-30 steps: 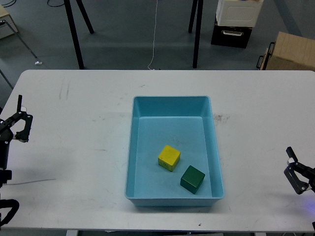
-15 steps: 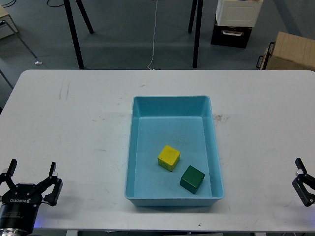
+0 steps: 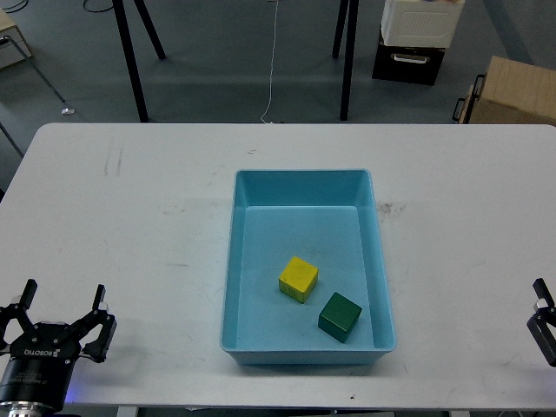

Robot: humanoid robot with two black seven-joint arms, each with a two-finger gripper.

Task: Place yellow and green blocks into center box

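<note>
A yellow block [image 3: 299,278] and a green block [image 3: 340,316] lie side by side inside the light blue box [image 3: 301,185] at the table's middle. The green block is nearer the box's front right corner. My left gripper [image 3: 59,306] is at the front left edge of the table, open and empty, fingers pointing level toward the far edge. My right gripper [image 3: 545,326] is at the front right edge, partly cut off by the view, so its fingers cannot be told apart. Both grippers are far from the box.
The white table [image 3: 130,217] has faint marks at the left and beside the box. Beyond the far edge stand black stand legs [image 3: 130,61], a black-and-white case [image 3: 415,39] and a wooden cabinet [image 3: 512,91].
My left gripper has moved down and across to the front left edge. My right gripper has moved further toward the right edge. The blocks and box have not moved.
</note>
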